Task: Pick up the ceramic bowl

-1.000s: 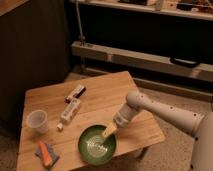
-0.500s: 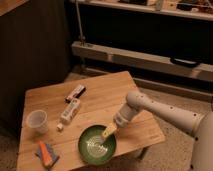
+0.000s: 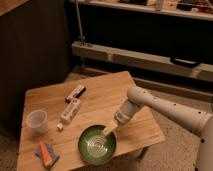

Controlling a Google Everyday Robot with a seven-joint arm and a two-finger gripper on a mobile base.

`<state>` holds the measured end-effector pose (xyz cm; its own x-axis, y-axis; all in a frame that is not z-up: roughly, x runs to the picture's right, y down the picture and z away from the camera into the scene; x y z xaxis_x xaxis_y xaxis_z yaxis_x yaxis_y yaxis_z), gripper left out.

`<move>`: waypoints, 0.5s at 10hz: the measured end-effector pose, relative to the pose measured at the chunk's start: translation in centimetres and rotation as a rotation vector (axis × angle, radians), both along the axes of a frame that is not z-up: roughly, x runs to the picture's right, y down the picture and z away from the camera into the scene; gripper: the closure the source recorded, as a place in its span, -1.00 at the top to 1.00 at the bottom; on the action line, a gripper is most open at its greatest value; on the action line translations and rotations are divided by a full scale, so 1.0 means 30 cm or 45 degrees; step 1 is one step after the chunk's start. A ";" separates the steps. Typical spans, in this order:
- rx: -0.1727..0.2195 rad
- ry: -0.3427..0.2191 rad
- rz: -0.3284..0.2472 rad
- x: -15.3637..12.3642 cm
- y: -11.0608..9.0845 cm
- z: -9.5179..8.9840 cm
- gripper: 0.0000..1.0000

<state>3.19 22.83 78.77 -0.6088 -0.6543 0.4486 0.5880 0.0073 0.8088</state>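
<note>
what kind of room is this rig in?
Likely a lab or workshop, not a home kitchen: a small wooden table on speckled flooring before dark shelving with metal rails. The gripper, jaws open, sits at the glossy green ceramic bowl's far rim.

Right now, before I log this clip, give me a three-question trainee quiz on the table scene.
1. True or false: the gripper is at the far-right rim of the ceramic bowl.
2. Which item stands nearest the table's left edge? A) plastic cup B) ceramic bowl C) white box
3. Fill in: the gripper is ____ and the bowl rests on the table, not yet lifted.

Key: 1 true; 2 A; 3 open
</note>
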 end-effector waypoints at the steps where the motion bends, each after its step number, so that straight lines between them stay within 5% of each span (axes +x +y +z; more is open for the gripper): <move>1: -0.002 -0.018 -0.003 0.000 0.002 0.000 0.54; 3: -0.010 -0.173 -0.032 -0.042 0.021 0.006 0.12; 5: -0.066 -0.249 -0.046 -0.082 0.024 0.012 -0.29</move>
